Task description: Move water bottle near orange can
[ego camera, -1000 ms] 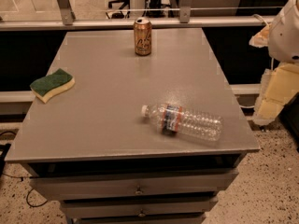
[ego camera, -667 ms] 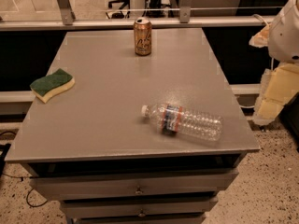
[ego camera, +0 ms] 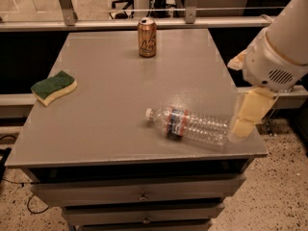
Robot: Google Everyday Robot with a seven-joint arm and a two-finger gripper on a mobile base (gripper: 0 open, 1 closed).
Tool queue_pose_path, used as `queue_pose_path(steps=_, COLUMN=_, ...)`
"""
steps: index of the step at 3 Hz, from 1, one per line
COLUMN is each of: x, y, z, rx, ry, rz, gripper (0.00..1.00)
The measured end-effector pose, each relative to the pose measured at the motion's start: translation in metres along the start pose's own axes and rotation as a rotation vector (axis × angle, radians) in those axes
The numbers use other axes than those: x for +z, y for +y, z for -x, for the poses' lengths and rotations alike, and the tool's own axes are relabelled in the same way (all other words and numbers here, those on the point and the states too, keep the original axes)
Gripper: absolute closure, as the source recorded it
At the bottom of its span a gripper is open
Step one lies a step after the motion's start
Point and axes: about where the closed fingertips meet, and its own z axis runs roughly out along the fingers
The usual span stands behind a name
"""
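Your claw hangs at the right front corner of the worktop, pointing down from the white arm that reaches in from that side. In this view its pale tip lies right against the base end of the bottle. You cannot tell whether it touches the plastic or merely sits in front of it. It stands wide open, though it reads as one cream block. The bottle rests flat on the worktop, so judge the claw as holding nothing.

The bottle lies on its side near the front edge, with its cap towards the left and its base towards the claw. That probably explains the approach from the right: the base end is the nearest part to reach. Lying down, the bottle can roll, and both the front edge and the corner are close. A grip across the ribbed body would likely serve you better than a nudge.

The can stands upright at the middle of the far edge, well apart from the bottle, and nothing lies between them. An upright can tips easily, so plan to set the bottle down beside it rather than against it. The sponge sits by the left edge, clear of that path. The move looks under way.
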Motion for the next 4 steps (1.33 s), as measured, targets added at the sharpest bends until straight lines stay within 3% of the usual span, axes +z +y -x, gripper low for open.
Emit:
queue_pose_path(steps=1, x=0.035, y=0.008, z=0.014, rx=0.004, ry=-0.055, rz=0.043, gripper=0.00)
queue_pose_path(steps=3, x=0.084, y=0.009, z=0.018, rx=0.013, ry=-0.098, rz=0.055, gripper=0.02)
queue_pose_path(steps=4, x=0.096, y=0.010, z=0.018, rx=0.016, ry=-0.102, rz=0.061, gripper=0.25)
